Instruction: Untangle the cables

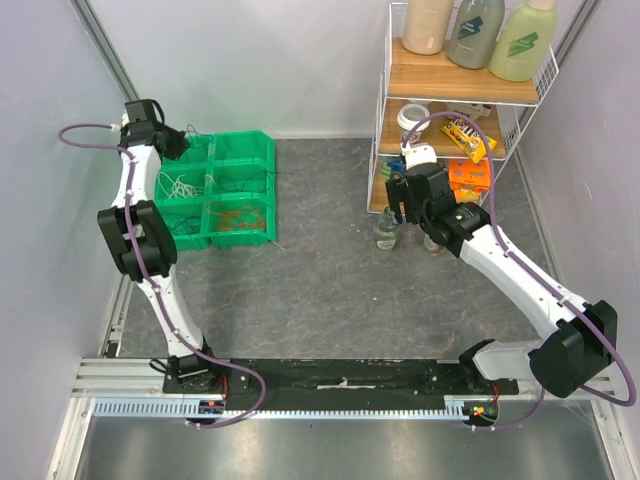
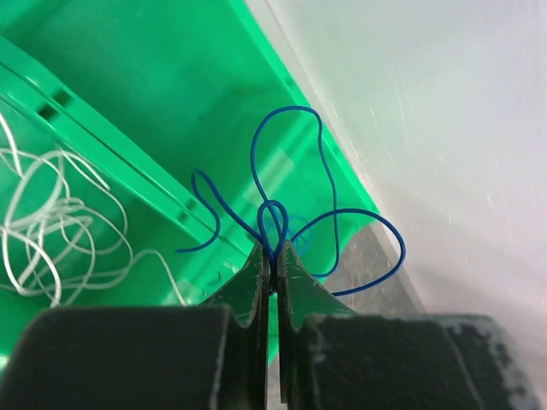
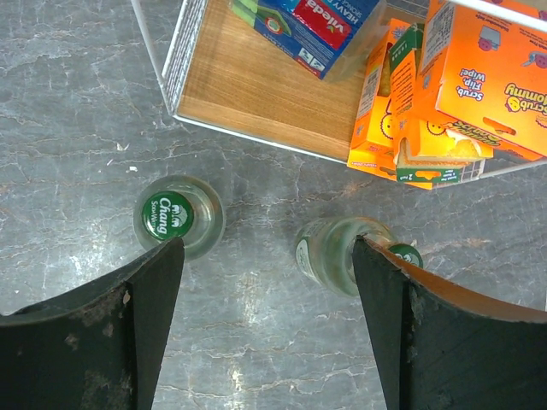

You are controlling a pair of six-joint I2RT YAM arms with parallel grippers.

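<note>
Sorting looks nearly done: left gripper clamps thin blue wire, not yet dropped into green plastic bin, loose white wires left of fingers, right gripper spread, empty.

the left arm and right arm were built of white links and black joints, with purple hoses strung along them. the fingers of the right gripper were seen flat, black and scuffed.

two bottles beneath right pincer
</note>
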